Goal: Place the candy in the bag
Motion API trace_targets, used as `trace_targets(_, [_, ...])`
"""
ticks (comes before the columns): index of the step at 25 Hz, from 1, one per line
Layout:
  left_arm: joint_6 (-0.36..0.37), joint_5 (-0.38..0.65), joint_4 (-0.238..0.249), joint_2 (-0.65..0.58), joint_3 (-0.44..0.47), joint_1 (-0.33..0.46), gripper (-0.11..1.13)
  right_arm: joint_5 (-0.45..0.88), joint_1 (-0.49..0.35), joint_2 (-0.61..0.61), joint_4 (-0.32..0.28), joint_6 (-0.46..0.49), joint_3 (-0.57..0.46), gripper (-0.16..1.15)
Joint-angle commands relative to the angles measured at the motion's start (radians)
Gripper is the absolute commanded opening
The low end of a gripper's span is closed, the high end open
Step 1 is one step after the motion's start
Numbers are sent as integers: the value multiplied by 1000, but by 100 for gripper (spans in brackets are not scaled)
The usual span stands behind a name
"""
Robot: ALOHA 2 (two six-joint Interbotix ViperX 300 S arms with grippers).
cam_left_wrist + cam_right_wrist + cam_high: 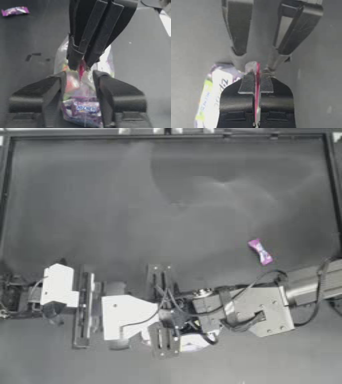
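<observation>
Your two grippers meet low in the middle of the table (167, 188), and the bag (80, 105) hangs between them. Your right gripper (257, 83) is pinched tight on the bag's pink strip (258, 72), its jaws pressed together with only that thin edge between them. Your left gripper (79, 77) stands with its jaws either side of the clear plastic, just below the right one's tips; they are open, not closed on the bag, and the wrist view shows a gap between them. Colourful sweets show through the pouch. The candy (260, 251) lies alone on the table, well apart from both grippers, toward the right side.
</observation>
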Motion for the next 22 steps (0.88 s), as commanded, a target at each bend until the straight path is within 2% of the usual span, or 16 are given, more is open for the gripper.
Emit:
trace_targets(1, [2, -5, 0, -8, -18, 2, 66, -5, -3, -48, -3, 2, -12, 5])
trace_targets(14, [2, -3, 2, -5, -18, 2, 60, -5, -3, -46, -2, 0, -17, 5])
trace_targets(22, [2, -2, 2, -3, -20, 2, 48, -11, 2, -44, -3, 2, -17, 5])
